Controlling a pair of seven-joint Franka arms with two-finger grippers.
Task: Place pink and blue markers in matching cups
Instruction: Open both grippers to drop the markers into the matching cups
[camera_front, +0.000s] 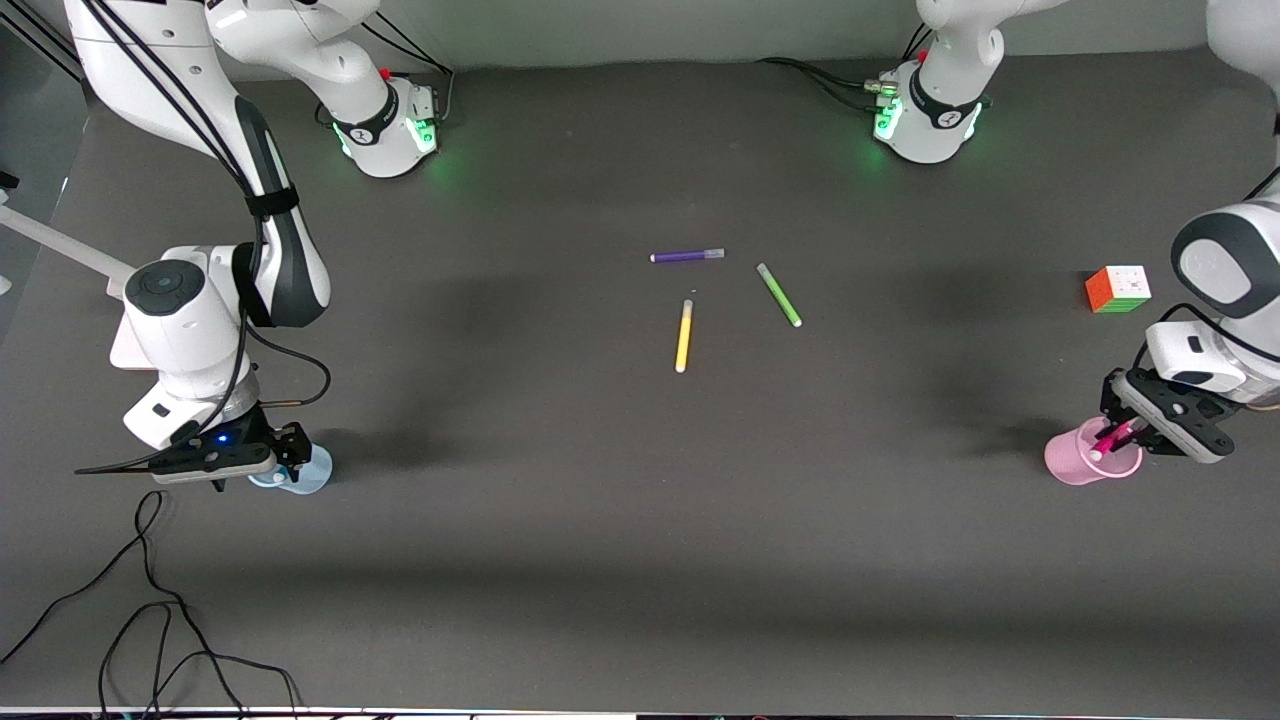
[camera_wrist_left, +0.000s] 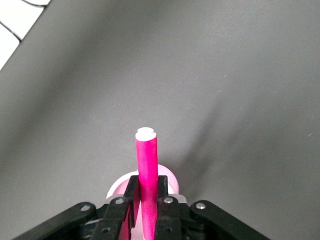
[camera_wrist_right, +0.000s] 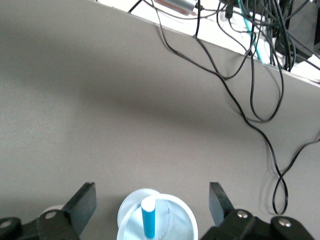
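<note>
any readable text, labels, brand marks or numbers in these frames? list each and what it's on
No legible words or numbers in any view.
Right arm's base collar: a small white mark, too small to read.
Left arm's base collar: the same kind of mark, unreadable.
Purple marker, green marker, yellow marker: no print visible.
Pink marker, blue marker, pink cup, blue cup, puzzle cube: nothing printed.
</note>
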